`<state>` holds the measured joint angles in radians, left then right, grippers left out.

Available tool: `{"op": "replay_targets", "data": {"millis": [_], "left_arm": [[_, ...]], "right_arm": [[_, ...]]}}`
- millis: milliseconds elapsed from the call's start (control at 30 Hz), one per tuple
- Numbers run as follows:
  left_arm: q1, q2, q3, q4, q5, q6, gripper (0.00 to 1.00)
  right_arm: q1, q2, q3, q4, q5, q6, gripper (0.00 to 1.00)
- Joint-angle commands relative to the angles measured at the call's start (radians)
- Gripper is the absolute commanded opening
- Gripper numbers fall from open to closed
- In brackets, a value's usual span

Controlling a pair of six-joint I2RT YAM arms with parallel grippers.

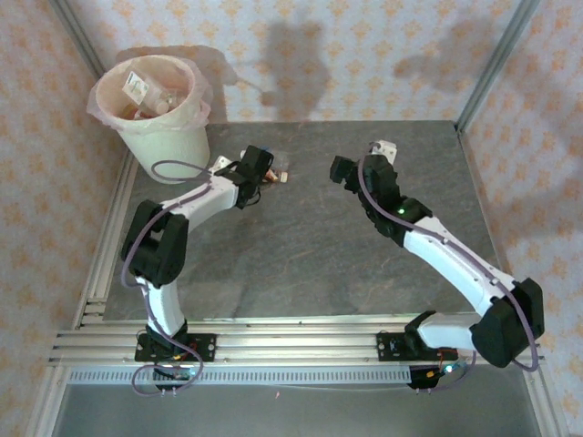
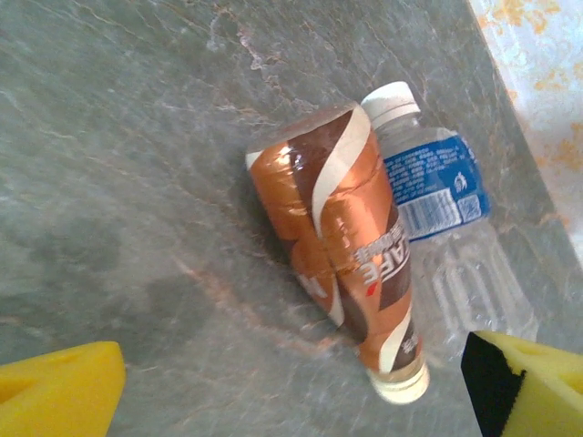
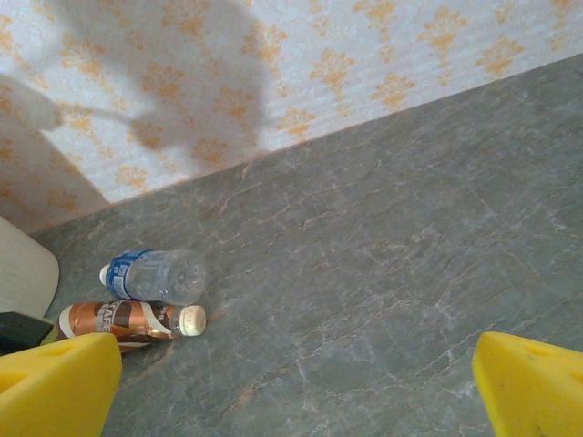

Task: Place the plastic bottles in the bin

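Note:
Two plastic bottles lie side by side on the grey table. One has an orange-brown label (image 2: 351, 246) and a cream cap; the other is clear with a blue label (image 2: 437, 196) and a white cap. My left gripper (image 2: 291, 401) hangs open just above them, and the orange bottle's cap end lies between its yellow fingers without touching them. From above, the left gripper (image 1: 266, 173) covers most of the pair (image 1: 281, 176). My right gripper (image 1: 337, 173) is open over bare table, well right of both bottles (image 3: 150, 275). The bin (image 1: 168, 141) stands at the far left corner with several bottles inside.
Wallpapered walls close the back and both sides. A metal rail (image 1: 105, 246) runs along the table's left edge and another along the near edge. The bin's white side (image 3: 23, 273) stands just left of the two bottles. Bare grey table (image 1: 301, 264) lies between the arms.

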<state>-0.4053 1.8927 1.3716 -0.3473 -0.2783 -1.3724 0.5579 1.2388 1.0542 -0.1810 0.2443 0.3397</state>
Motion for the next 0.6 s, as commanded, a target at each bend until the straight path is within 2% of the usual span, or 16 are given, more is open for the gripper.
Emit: {"op": "replay_targets", "data": {"millis": [0, 67, 200, 300, 567], "left_arm": [[0.017, 0.076, 0.062, 0.005, -0.086, -0.099, 0.96], [0.02, 0.125, 0.101, -0.001, -0.098, -0.107, 0.96], [0.029, 0.231, 0.209, -0.015, -0.035, -0.09, 0.94], [0.028, 0.282, 0.282, -0.064, -0.035, -0.081, 0.93], [0.028, 0.312, 0.279, -0.092, -0.056, -0.104, 0.87]], "right_arm": [[-0.008, -0.049, -0.022, -0.049, 0.048, -0.011, 0.99], [-0.009, -0.096, -0.031, -0.065, 0.056, -0.017, 0.99], [-0.009, -0.138, -0.059, -0.087, 0.086, -0.027, 0.99], [-0.012, -0.159, -0.077, -0.093, 0.102, -0.025, 0.99], [-0.016, -0.161, -0.083, -0.079, 0.102, -0.017, 0.99]]}}
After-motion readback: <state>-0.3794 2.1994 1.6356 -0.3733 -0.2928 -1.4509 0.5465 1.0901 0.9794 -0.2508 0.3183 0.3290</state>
